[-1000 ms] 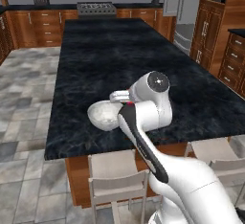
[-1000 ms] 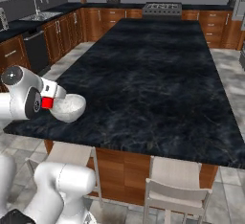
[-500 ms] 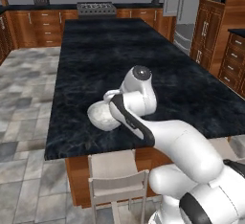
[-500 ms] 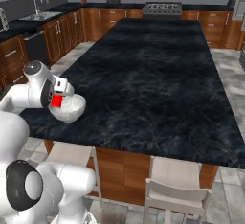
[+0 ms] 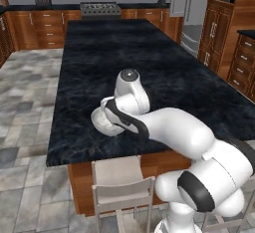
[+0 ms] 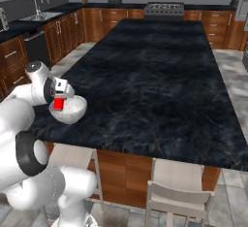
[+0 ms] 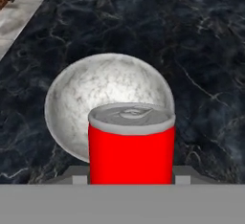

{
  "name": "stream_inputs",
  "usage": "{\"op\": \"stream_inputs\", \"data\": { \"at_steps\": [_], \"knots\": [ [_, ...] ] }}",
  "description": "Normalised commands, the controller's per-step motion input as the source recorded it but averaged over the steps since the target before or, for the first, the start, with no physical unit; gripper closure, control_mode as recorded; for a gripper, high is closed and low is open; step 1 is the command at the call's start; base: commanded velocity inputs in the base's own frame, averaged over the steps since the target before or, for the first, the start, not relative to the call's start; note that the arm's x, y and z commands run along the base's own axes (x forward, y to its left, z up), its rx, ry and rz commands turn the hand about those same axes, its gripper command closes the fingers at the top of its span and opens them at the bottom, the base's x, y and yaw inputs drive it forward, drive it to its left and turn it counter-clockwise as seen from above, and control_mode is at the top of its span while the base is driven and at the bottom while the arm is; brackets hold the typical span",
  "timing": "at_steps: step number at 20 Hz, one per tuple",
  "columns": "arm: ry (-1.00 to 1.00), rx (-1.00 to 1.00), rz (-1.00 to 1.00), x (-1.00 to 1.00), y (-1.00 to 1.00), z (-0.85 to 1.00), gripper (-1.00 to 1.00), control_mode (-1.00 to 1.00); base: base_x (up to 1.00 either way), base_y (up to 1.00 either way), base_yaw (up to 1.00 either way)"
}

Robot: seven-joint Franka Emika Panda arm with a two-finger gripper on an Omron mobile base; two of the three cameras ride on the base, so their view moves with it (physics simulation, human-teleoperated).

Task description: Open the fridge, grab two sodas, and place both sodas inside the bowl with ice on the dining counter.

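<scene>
Simulated kitchen, wood cabinets, grey tile floor. Dining counter (image 6: 160, 75) black marbled, runs long toward stove. White bowl (image 6: 69, 110) near counter's near corner, pale ice inside (image 7: 103, 94). Gripper (image 6: 59, 100) clamped on red can (image 7: 130, 144), can upright, hanging right above bowl. Hand view: can body fills foreground, silver lid up, bowl just beyond. Judgement: can rigid, smooth, likely slippery painted metal; light; side grip mid-body suits. Ice bed uneven, can may tip on release. Fridge (image 5: 191, 8) at far end, door looks closed.
</scene>
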Motion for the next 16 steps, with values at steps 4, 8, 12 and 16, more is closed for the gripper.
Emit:
{"op": "stream_inputs", "data": {
  "at_steps": [4,8,12,16],
  "knots": [
    [0.09,0.0,0.01,0.31,0.0,-0.31,1.0,-1.0,0.0,0.0,0.0],
    [0.09,0.0,0.01,0.35,0.0,-0.29,1.0,-1.0,0.0,0.0,0.0],
    [0.08,0.0,0.0,0.26,0.03,-0.29,1.0,-1.0,0.0,0.0,0.0],
    [0.05,0.0,0.0,0.13,0.09,-0.27,1.0,-1.0,0.0,0.0,0.0]
  ]
}}
